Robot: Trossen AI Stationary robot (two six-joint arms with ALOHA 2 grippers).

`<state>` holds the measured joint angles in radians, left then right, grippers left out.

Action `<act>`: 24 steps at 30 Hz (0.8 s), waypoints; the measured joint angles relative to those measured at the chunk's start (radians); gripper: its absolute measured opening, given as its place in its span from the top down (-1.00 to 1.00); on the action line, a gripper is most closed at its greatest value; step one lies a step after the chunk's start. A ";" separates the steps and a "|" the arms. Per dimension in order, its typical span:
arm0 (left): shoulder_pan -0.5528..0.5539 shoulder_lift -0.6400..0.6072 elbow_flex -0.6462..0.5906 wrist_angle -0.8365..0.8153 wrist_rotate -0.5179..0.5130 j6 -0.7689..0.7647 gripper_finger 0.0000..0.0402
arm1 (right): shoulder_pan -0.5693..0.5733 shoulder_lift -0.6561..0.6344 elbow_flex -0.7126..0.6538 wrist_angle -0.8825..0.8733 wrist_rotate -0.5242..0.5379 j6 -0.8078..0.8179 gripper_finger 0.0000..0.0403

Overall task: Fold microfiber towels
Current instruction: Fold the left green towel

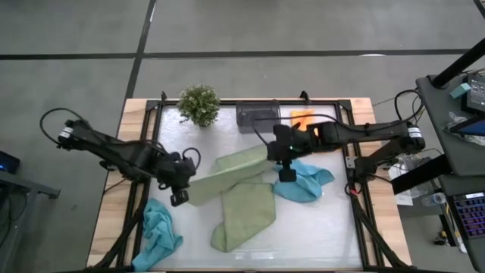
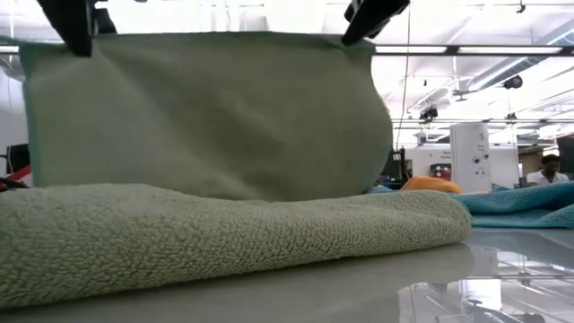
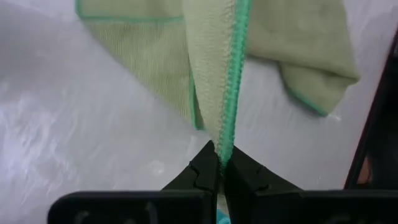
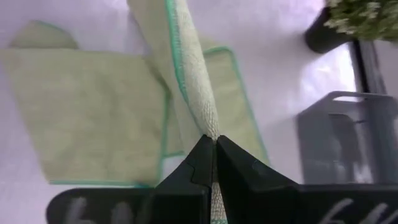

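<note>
— Where does each camera sit?
— One hangs overhead, facing straight down on the whole counter (image 1: 333, 227). One sits at counter height, looking level, very close behind the lifted green towel (image 2: 206, 117).
— The wrist cameras?
— Each looks past its own claw, left claw (image 3: 221, 163) and right claw (image 4: 214, 149), along that same towel.

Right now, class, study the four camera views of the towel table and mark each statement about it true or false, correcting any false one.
1. Both tools pinch the same light green towel. True: left tool, right tool.
2. The held towel lies flat on the table. False: it hangs lifted between the tools.
3. A second light green towel lies beneath it. True.
4. The orange towel lies beside the left arm. False: it lies near the grey bin.
5. The potted plant stands inside the bin. False: beside it.
</note>
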<state>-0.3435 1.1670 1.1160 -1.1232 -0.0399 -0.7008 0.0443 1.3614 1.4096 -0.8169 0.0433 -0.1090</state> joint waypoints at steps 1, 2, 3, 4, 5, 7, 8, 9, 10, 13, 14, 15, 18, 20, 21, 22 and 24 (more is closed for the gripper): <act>0.000 0.009 0.000 0.000 0.000 -0.005 1.00 | 0.010 -0.003 -0.003 0.000 0.000 0.008 0.96; 0.000 0.018 0.002 -0.001 0.001 -0.013 1.00 | 0.019 -0.004 -0.003 0.000 0.003 0.010 0.96; 0.000 0.027 0.008 -0.002 0.001 -0.022 1.00 | 0.027 -0.006 -0.003 0.005 0.010 0.013 0.96; 0.000 0.032 0.013 -0.002 0.002 -0.023 1.00 | 0.032 -0.011 -0.002 0.010 0.020 0.012 0.96; 0.000 0.036 0.020 -0.007 0.002 -0.024 1.00 | 0.035 -0.013 0.002 0.010 0.036 0.011 0.96; 0.000 0.035 0.040 -0.030 -0.001 -0.026 1.00 | 0.037 -0.017 0.013 0.023 0.078 -0.002 0.96; 0.000 0.033 0.052 -0.044 -0.016 -0.030 1.00 | 0.036 -0.020 0.018 0.026 0.093 -0.013 0.96; 0.000 0.030 0.064 -0.054 -0.040 -0.038 1.00 | 0.036 -0.021 0.022 0.031 0.103 -0.024 0.96; 0.000 0.025 0.079 -0.065 -0.069 -0.048 1.00 | 0.032 -0.024 0.028 0.042 0.113 -0.042 0.96; 0.003 0.012 0.140 -0.143 -0.178 -0.051 1.00 | 0.013 -0.025 0.053 0.080 0.117 -0.090 0.96; 0.004 0.007 0.166 -0.173 -0.221 -0.052 1.00 | 0.004 -0.024 0.063 0.094 0.115 -0.102 0.96; 0.005 0.001 0.194 -0.204 -0.264 -0.052 1.00 | -0.006 -0.022 0.072 0.111 0.115 -0.120 0.96; 0.012 -0.014 0.276 -0.280 -0.354 -0.031 1.00 | -0.048 -0.012 0.090 0.171 0.117 -0.177 0.96; 0.016 -0.025 0.322 -0.319 -0.396 0.003 1.00 | -0.079 -0.010 0.097 0.219 0.117 -0.212 0.96; 0.018 -0.033 0.343 -0.337 -0.414 0.025 1.00 | -0.095 -0.009 0.102 0.237 0.116 -0.227 0.96; 0.019 -0.041 0.363 -0.353 -0.434 0.044 1.00 | -0.111 -0.009 0.107 0.255 0.117 -0.243 0.96; 0.023 -0.054 0.397 -0.386 -0.474 0.083 1.00 | -0.135 -0.010 0.127 0.279 0.117 -0.272 0.96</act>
<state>-0.3204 1.1134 1.5135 -1.5095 -0.5134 -0.6175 -0.0903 1.3518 1.5363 -0.5377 0.1600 -0.3812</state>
